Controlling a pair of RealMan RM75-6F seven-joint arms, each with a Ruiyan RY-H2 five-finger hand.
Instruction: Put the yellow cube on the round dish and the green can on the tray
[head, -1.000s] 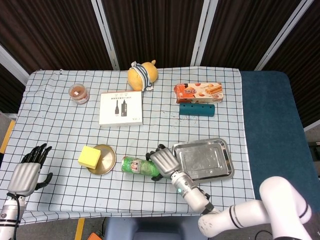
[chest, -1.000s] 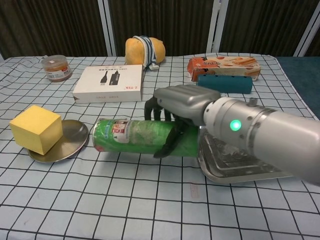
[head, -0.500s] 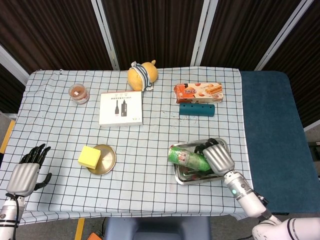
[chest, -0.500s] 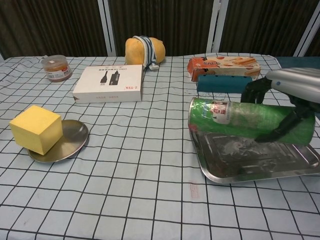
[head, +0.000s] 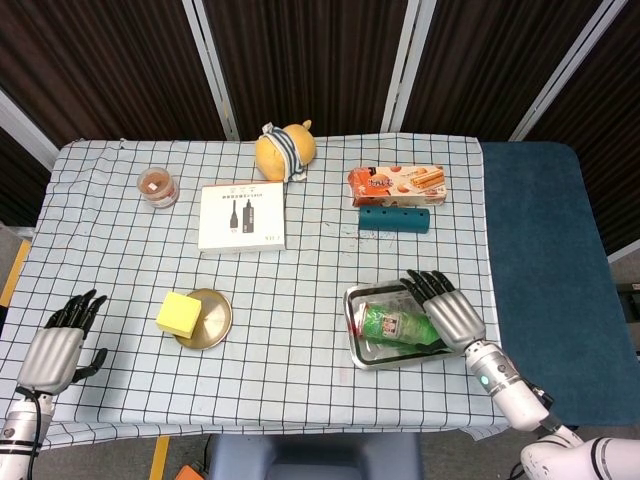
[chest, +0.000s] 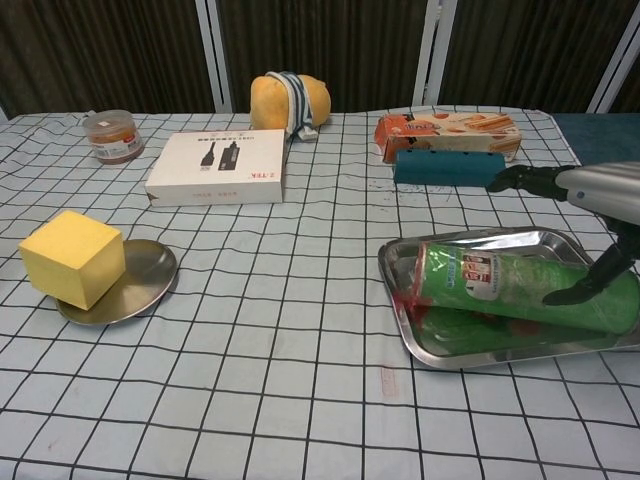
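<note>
Green can (chest: 515, 290) lies on its side inside the tray (chest: 470, 352), long axis running left-right; glossy green body, white-and-red label near its left end, red reflection on the tray floor below that end. Tray is shiny metal, rectangular with rounded corners, on the right part of the table (head: 300, 280).

Right hand (head: 445, 308) is over the can's right end, fingers spread and extended above it; in the chest view the thumb (chest: 590, 283) touches the can's upper side while the other fingers stand apart above the tray's far rim. Not gripping; hand is wide.

Yellow cube (head: 178, 314) sits on the left edge of the round dish (head: 212, 322), overhanging it; matte yellow block, sharp edges. Dish is small, brass-coloured.

Left hand (head: 55, 350) hangs at the table's left front edge, fingers apart, holding nothing.

Further back: white box (head: 241, 215), small jar (head: 157, 186), yellow plush (head: 284, 150), biscuit box (head: 396, 183), teal block (head: 394, 219).
</note>
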